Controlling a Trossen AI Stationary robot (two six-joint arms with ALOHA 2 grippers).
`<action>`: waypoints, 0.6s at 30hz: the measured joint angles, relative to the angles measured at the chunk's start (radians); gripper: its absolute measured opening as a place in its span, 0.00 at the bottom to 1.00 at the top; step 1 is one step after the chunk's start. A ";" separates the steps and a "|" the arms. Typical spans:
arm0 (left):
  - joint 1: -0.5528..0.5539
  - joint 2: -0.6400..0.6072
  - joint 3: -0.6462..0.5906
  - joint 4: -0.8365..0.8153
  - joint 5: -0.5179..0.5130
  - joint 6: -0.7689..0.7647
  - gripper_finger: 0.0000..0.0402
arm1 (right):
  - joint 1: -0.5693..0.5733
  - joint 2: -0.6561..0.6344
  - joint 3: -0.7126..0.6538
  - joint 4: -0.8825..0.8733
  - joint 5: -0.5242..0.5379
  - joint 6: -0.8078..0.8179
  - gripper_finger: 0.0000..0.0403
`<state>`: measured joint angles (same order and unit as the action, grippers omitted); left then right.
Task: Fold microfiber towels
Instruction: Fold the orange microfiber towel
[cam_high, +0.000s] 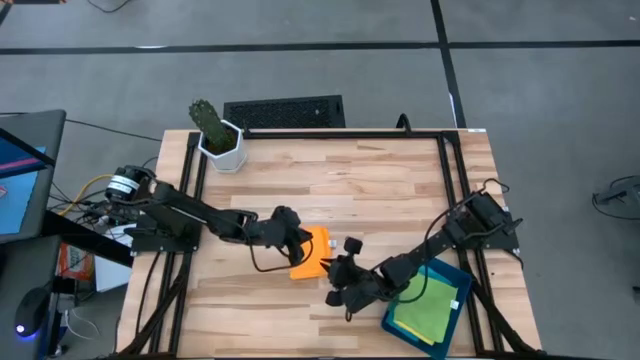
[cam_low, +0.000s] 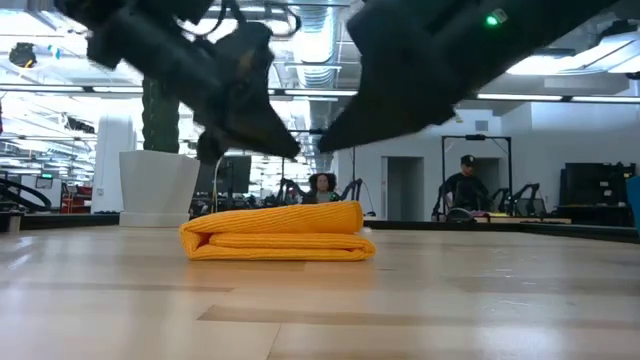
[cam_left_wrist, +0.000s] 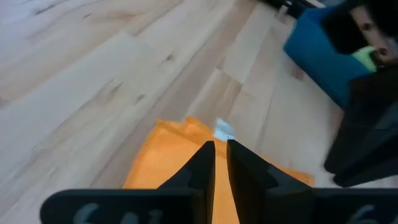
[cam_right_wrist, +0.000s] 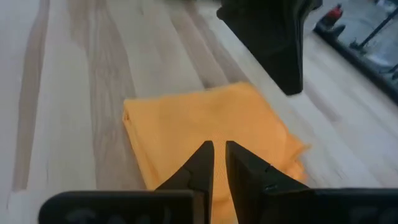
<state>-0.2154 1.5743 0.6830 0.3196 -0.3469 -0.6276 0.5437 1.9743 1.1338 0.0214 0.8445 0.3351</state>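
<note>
Nearest, at the table's near right corner, sits a dark teal tray (cam_high: 452, 313) with a green towel (cam_high: 425, 312) lying flat inside it and a yellow towel (cam_high: 412, 281) showing at that towel's near edge. The right arm reaches from the right side across the tray's far-left corner.

Just left of the tray, the right gripper (cam_right_wrist: 219, 155) hovers over the near right part of the orange towel (cam_high: 311, 253); its fingers stand nearly pressed together with a thin slit between them, nothing pinched.

The orange towel lies folded into a compact stack near the table's middle, toward the near edge. From table height the layers (cam_low: 277, 233) show as a rounded fold at the left and stacked edges at the right. A small white tag (cam_left_wrist: 223, 130) sticks out at one edge.

The left gripper (cam_left_wrist: 220, 152) hangs above the towel's left side, fingers almost together, a narrow gap, holding nothing.

Far left corner: white pot with a cactus (cam_high: 217, 135). Beyond the far edge, a black keyboard (cam_high: 284, 111) on the floor. Two people (cam_low: 464, 186) show in the room behind.
</note>
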 joint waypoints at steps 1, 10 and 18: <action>0.002 -0.013 0.016 -0.035 0.015 0.004 0.08 | -0.004 0.000 0.000 0.021 0.000 -0.019 0.16; -0.149 -0.044 0.055 -0.243 -0.154 -0.059 0.01 | -0.107 0.060 0.004 0.225 -0.176 -0.081 0.16; -0.171 0.129 0.053 -0.207 -0.229 -0.095 0.00 | -0.010 0.224 0.001 0.348 -0.140 -0.029 0.16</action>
<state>-0.3865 1.7028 0.7364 0.1129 -0.5763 -0.7224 0.5335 2.1984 1.1347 0.3694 0.7048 0.3058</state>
